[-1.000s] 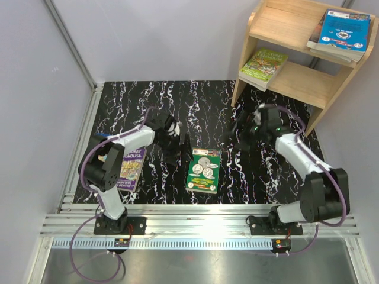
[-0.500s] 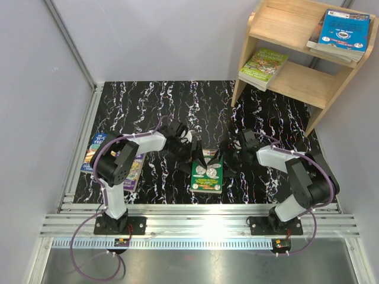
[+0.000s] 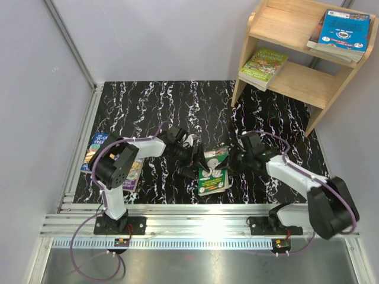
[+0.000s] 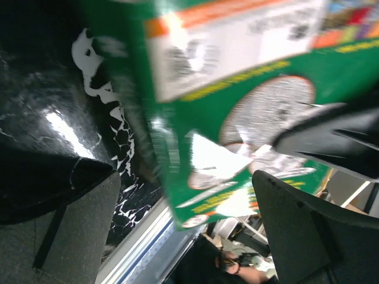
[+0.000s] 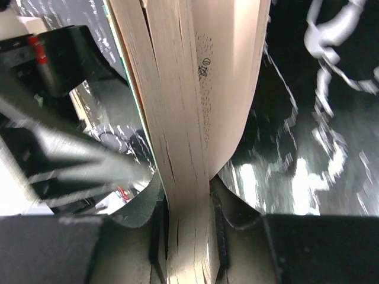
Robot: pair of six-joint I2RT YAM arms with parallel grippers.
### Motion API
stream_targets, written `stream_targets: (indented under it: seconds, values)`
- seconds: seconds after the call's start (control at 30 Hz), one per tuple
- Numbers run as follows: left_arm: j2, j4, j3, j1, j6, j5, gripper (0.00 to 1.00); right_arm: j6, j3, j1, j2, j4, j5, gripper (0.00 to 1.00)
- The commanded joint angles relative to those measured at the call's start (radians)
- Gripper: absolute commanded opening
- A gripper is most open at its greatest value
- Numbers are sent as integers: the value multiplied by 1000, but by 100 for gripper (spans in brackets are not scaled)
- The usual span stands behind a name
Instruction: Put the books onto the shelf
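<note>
A green book (image 3: 213, 173) is tilted up off the black marbled table (image 3: 148, 106) near the front middle. My right gripper (image 3: 228, 163) is shut on its right edge; in the right wrist view the book's page block (image 5: 177, 118) is pinched between the two pads (image 5: 235, 208). My left gripper (image 3: 190, 160) stands open just left of the book, whose cover (image 4: 237, 118) fills the left wrist view above the spread fingers (image 4: 71, 225). Two more books (image 3: 98, 151) (image 3: 134, 168) lie at the table's left edge. The wooden shelf (image 3: 308, 83) stands at the back right.
On the shelf, a green book (image 3: 264, 64) lies on the lower tier and a blue book (image 3: 344, 29) tops a small stack on the upper tier. Grey walls close in the left and back. A metal rail (image 3: 201, 225) runs along the near edge.
The right gripper has closed on the green book's right edge and tipped it up off the table. The left gripper stayed open and slid a little closer beside the book.
</note>
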Motion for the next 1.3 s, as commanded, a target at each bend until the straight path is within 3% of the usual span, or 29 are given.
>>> stream_targets:
  seconds: [0.0, 0.2, 0.4, 0.67, 0.9, 1.03, 1.13, 1.23, 1.27]
  values:
    - [-68, -17, -1, -6, 41, -54, 99, 6, 18, 6, -160, -163, 73, 7]
    - [-175, 79, 7, 57, -27, 25, 99, 1, 147, 6, -357, -303, 54, 0]
    - [-204, 135, 166, 91, -3, 161, 99, -17, 241, 6, -363, -314, -154, 0]
    - [-138, -224, 431, 88, 317, 251, 99, -112, 340, 6, -383, -459, -191, 0]
    - [-146, -213, 366, 63, 368, 355, 99, -109, 354, 6, -354, -423, -228, 0]
    - [-109, -284, 369, 19, 434, 334, 99, -124, 400, 6, -329, -421, -237, 0]
    - [-102, -209, 353, -9, 390, 360, 99, -127, 405, 6, -319, -407, -251, 0]
    - [-100, -132, 359, -36, 321, 386, 82, -127, 394, 6, -320, -397, -251, 0]
    - [-98, -123, 364, -41, 298, 384, 63, -127, 391, 6, -325, -397, -246, 0]
